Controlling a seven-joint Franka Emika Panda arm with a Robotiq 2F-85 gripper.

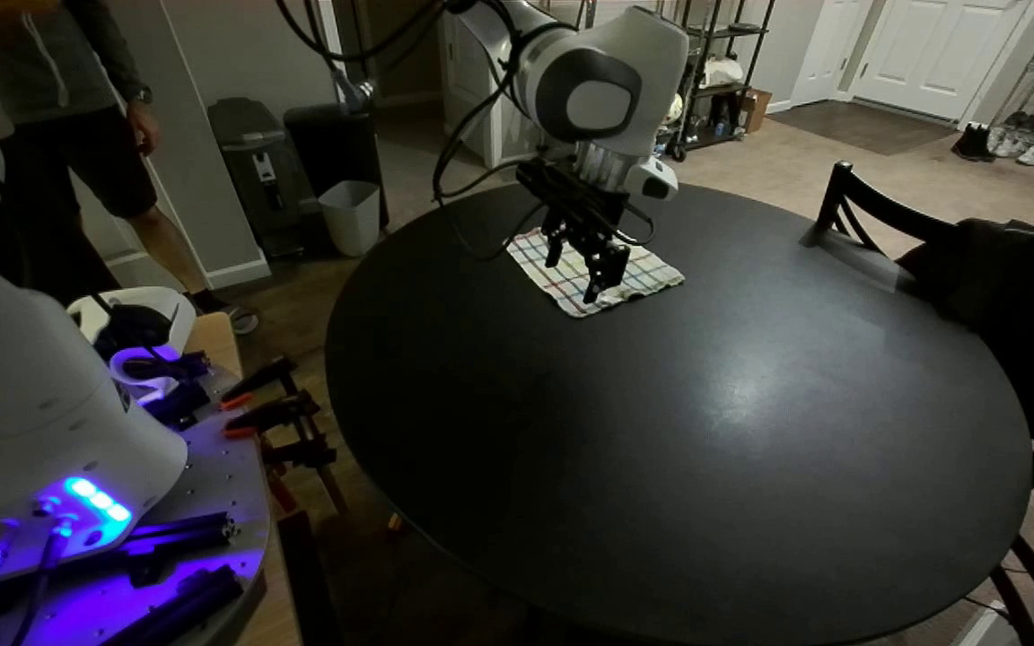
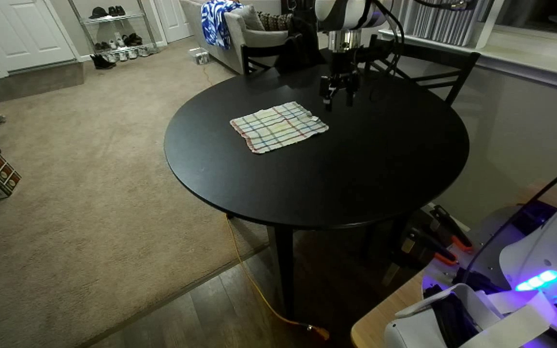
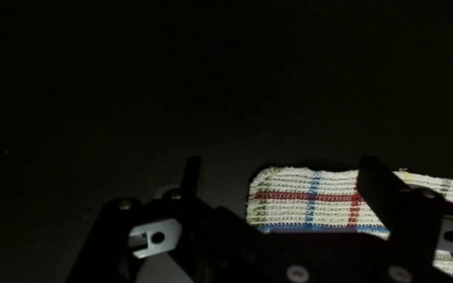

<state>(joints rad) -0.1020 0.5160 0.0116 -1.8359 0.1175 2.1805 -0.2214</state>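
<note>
A checked dish cloth, white with red, blue, green and yellow stripes, lies flat on the round black table; it shows in both exterior views (image 1: 652, 276) (image 2: 278, 126). My gripper (image 2: 339, 104) points downward over the table beside the cloth, its jaws wide apart with nothing held. In the wrist view a corner of the cloth (image 3: 289, 208) appears between the spread fingertips of the gripper (image 3: 280, 160), nearer the right finger (image 3: 380, 188), which covers part of it. The gripper body hides more cloth below. Seen in an exterior view, the gripper (image 1: 576, 276) overlaps the cloth.
The round black table (image 1: 705, 449) fills the middle of the scene. Chairs (image 1: 885, 211) (image 2: 428, 72) stand at its edge. Loose cables (image 1: 472, 135) hang from the arm. A person (image 1: 77, 117) stands near the robot's base, and clamps (image 1: 275, 413) stick out from its stand.
</note>
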